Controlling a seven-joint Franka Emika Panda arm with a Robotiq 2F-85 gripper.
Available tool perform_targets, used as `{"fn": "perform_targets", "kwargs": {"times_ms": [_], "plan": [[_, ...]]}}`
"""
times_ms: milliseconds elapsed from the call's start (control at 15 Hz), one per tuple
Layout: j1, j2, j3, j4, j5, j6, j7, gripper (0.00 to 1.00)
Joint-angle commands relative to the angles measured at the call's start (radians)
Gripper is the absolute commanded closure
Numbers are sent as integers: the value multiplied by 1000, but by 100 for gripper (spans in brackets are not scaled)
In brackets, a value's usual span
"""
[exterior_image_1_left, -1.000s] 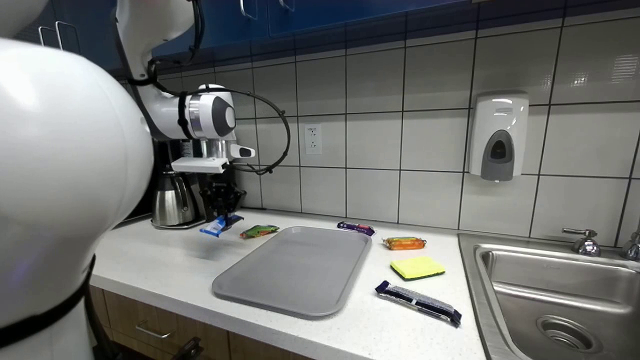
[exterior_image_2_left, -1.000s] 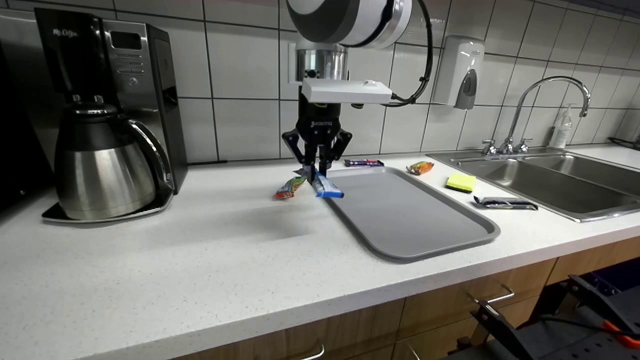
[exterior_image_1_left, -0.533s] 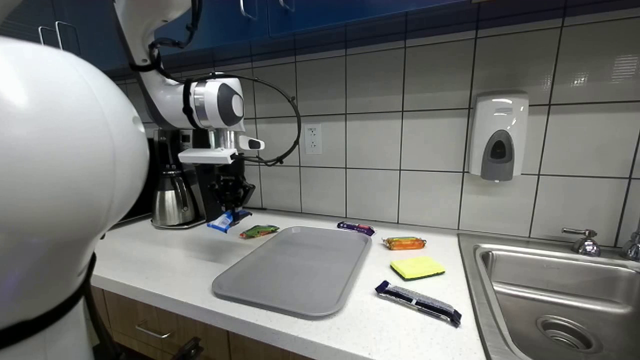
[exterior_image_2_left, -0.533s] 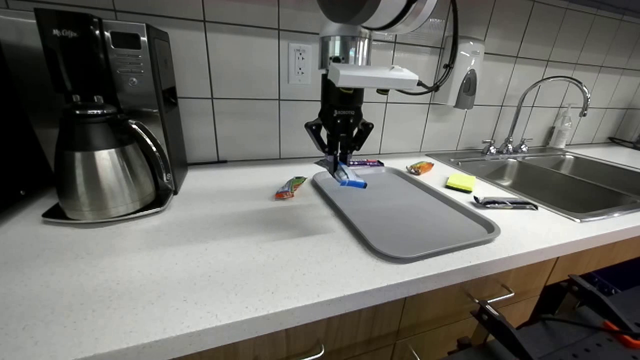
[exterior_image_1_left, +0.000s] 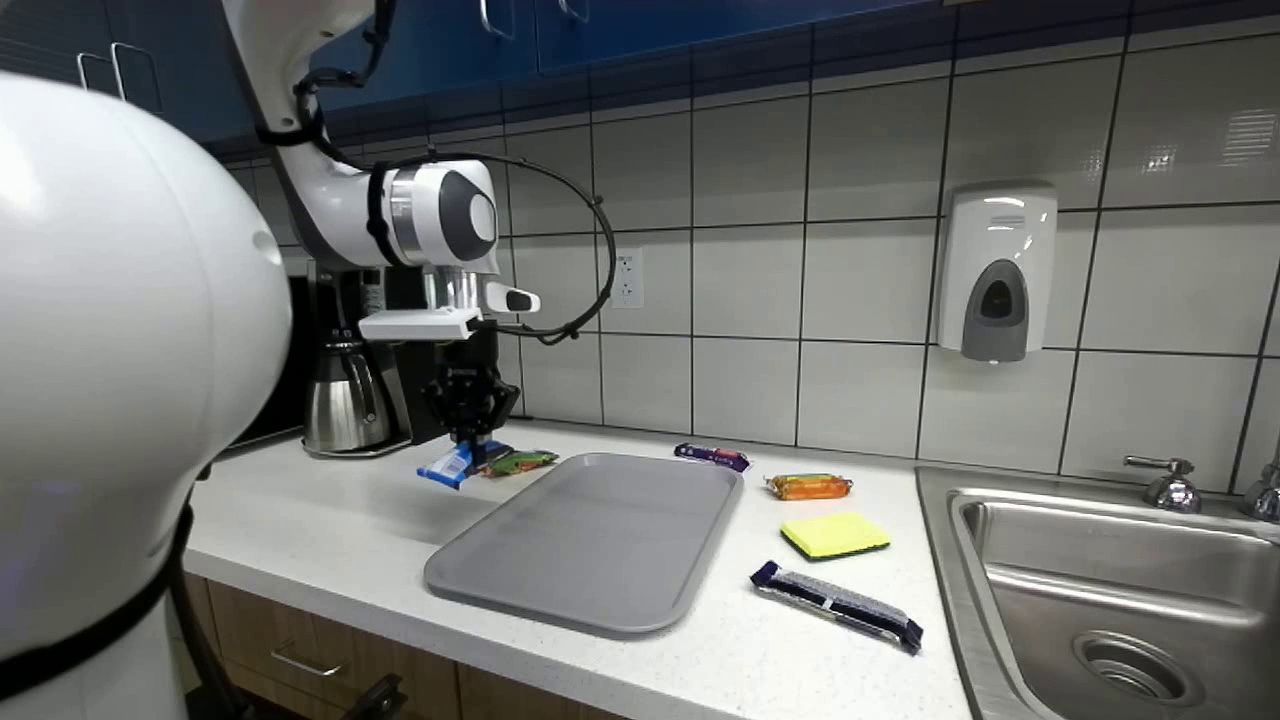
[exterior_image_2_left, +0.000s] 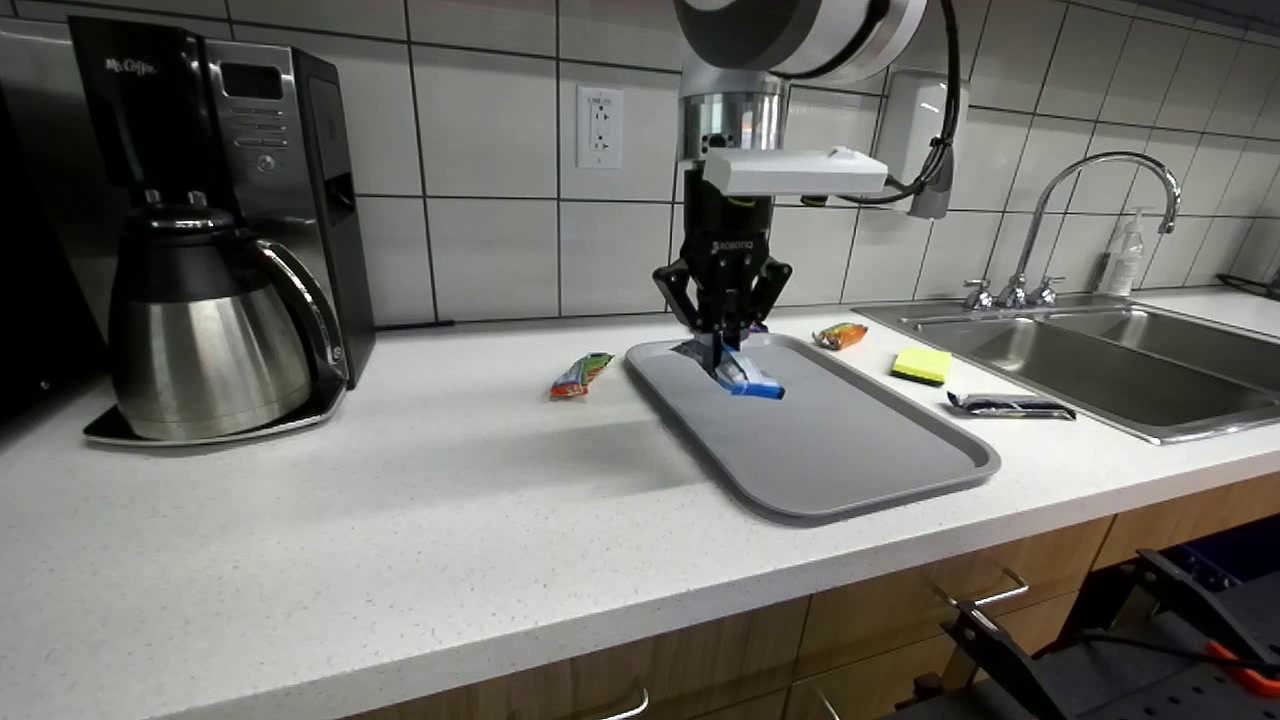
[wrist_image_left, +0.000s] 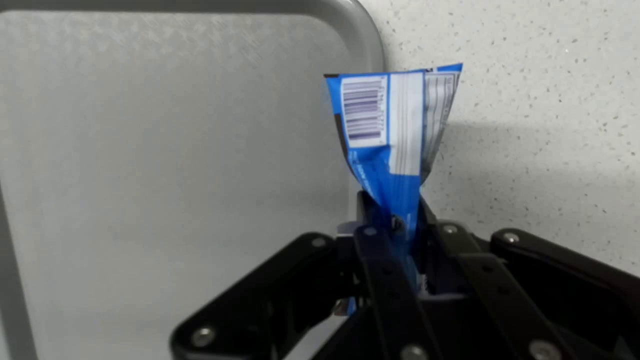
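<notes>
Wrist view: blue packet (wrist_image_left: 392, 145) pinched in the gripper (wrist_image_left: 395, 215) across the edge of the gray tray (wrist_image_left: 175, 150)

The blue packet is clamped near its middle by the black fingers (wrist_image_left: 367, 206), so that it is squeezed narrow there and flared toward its exposed end, where a barcode (wrist_image_left: 363, 110) is shown. On one side it is backed by the tray, on the other by the speckled counter (wrist_image_left: 525, 75). In both exterior views it is held tilted below the white arm (exterior_image_1_left: 340, 205), with an end left protruding on either side of the fingers. It appears to be raised off the surfaces below; by how much cannot be told.

Near the tray, a green and red packet (exterior_image_1_left: 520, 462) is laid on the counter; in an exterior view, one end of it is overlapped by the held packet. By the tray's far edge, toward the tiled wall (exterior_image_1_left: 745, 280), a purple packet (exterior_image_1_left: 712, 457) is set. An orange packet (exterior_image_1_left: 810, 487), a yellow sponge (exterior_image_1_left: 835, 535) and a dark bar (exterior_image_1_left: 838, 606) are spread between the tray and the steel sink (exterior_image_1_left: 955, 560), well apart from the gripper; the bar is placed closest to the counter's front edge. On the opposite side from the sink, a coffee maker (exterior_image_2_left: 265, 170) is stood near the wall with a steel carafe (exterior_image_2_left: 215, 350) seated on its base. Nearer the sink, a soap dispenser (exterior_image_1_left: 1000, 240) is mounted on the tiles.
</notes>
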Motion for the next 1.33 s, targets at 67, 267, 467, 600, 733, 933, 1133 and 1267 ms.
{"fn": "perform_targets", "kwargs": {"times_ms": [67,267,467,600,733,933,1133,1267], "plan": [[-37,-35,-1,-72,-40,0,-2,96],[-52,-23,-11,-92,-63,15,5,96],[-64,-10,-24,-102,-95,36,22,96],[-69,0,-31,-105,-113,46,26,96],[-71,12,-36,-107,-128,62,32,96],[-71,38,-45,-110,-150,89,49,96],[-66,64,-52,-107,-169,109,65,96],[-61,76,-58,-106,-182,116,81,58]]}}
